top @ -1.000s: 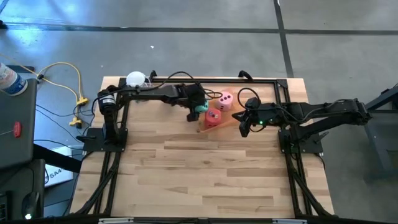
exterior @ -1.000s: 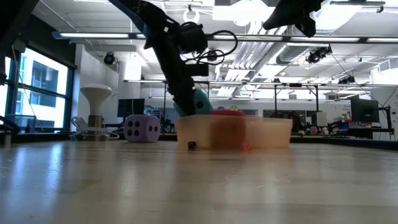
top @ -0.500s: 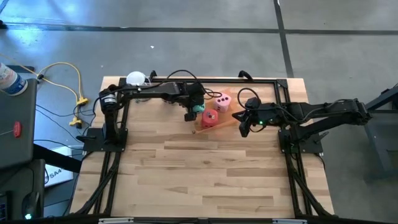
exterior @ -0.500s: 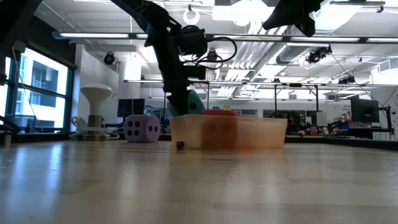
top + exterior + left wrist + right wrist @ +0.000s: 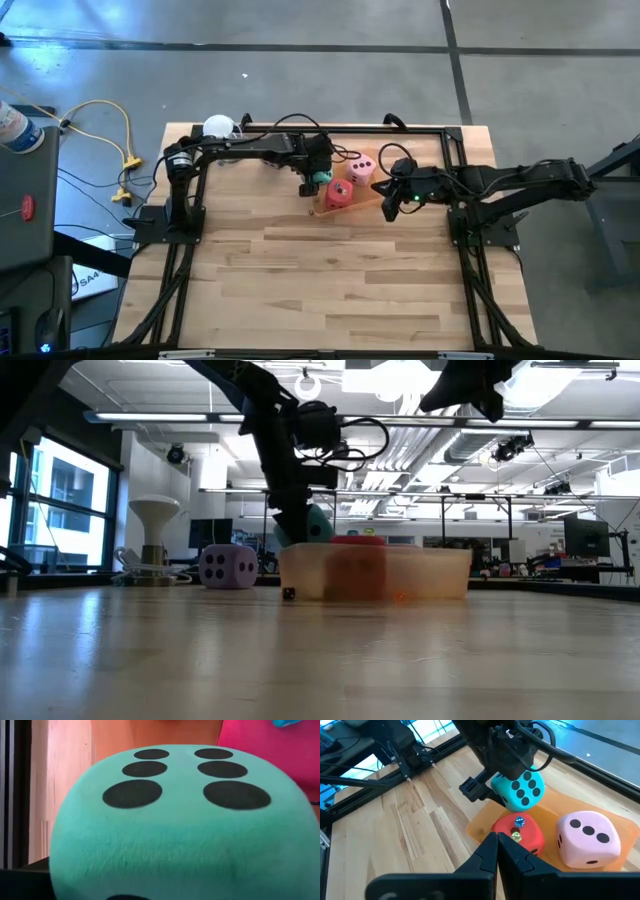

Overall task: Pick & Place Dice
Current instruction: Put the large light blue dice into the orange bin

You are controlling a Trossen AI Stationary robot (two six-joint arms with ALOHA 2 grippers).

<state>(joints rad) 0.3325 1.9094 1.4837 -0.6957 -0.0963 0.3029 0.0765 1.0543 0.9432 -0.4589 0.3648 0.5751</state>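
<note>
The green-teal die (image 5: 519, 788) sits between the left gripper's (image 5: 316, 178) wide-spread fingers, at the orange tray's (image 5: 551, 806) edge. Just beside it, the red die (image 5: 518, 834) and pink die (image 5: 584, 839) lie in the tray. The right gripper (image 5: 391, 203) hangs near the tray's other end, fingers closed on nothing.

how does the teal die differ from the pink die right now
The teal die sits between the left claw's open fingers at the orange tray's edge; the pink die sits in the tray, untouched. Teal shows six pips, pink shows three. Both are soft rounded cubes with black pips.
</note>
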